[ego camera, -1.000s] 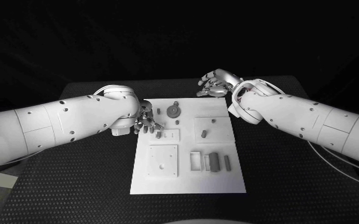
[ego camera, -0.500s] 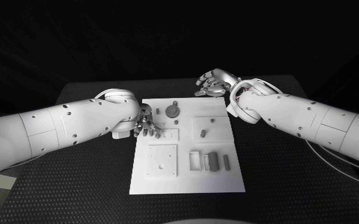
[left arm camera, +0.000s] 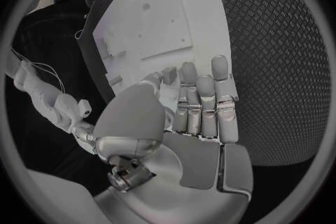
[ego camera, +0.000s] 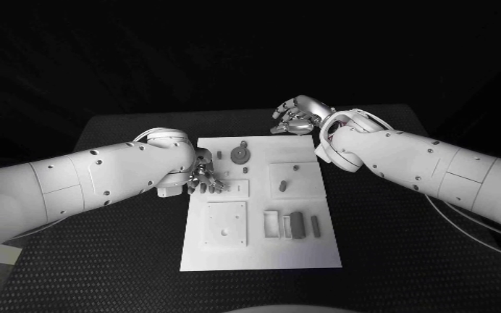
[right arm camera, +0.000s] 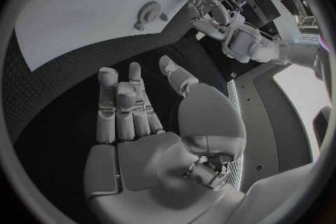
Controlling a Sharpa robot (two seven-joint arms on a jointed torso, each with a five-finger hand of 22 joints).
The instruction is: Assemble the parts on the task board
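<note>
Task board [ego camera: 261, 251] unchanged; left hand [ego camera: 203, 176] edged further in.

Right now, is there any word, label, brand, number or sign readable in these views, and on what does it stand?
None readable: the task board, its parts, the left hand and the right hand show no print.

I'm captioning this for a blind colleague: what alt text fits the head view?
Two white robot arms reach over a white task board on a black table. The left hand hovers at the board's left edge; the right hand hangs empty past its far edge.
</note>
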